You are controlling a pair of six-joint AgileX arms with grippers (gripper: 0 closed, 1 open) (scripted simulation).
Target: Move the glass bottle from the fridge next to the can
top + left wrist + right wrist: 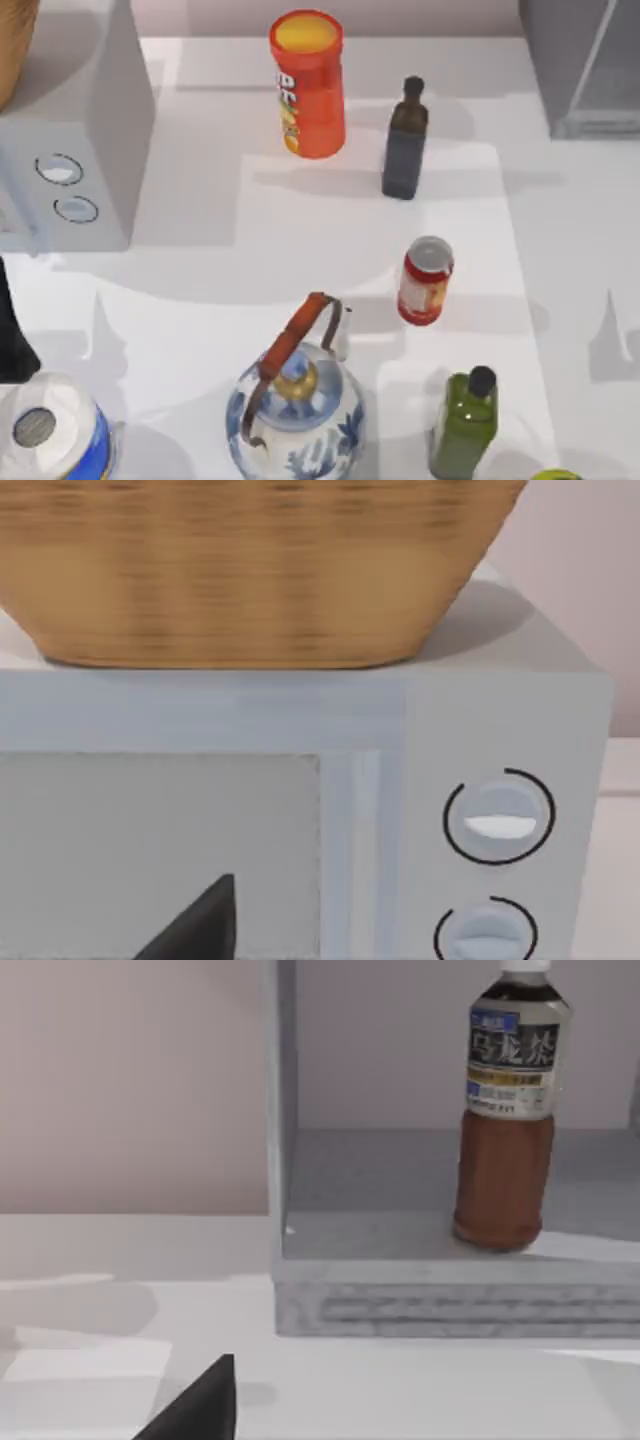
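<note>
Your glass bottle (508,1120) stands upright inside the open fridge (420,1260), near its front edge. The can (425,280) sits mid-table, between the dark slim bottle (404,140) and the green bottle (465,420). Neither gripper's finger state can be told.

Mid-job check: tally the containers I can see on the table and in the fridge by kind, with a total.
Bottles: 3 (glass bottle in the fridge, dark bottle, green bottle)
Cans: 1 (can)
Tubes: 1 (orange-red tube)
Teapots: 1 (blue-white teapot)
Baskets: 1 (wicker basket on the white box)
Total: 7
</note>
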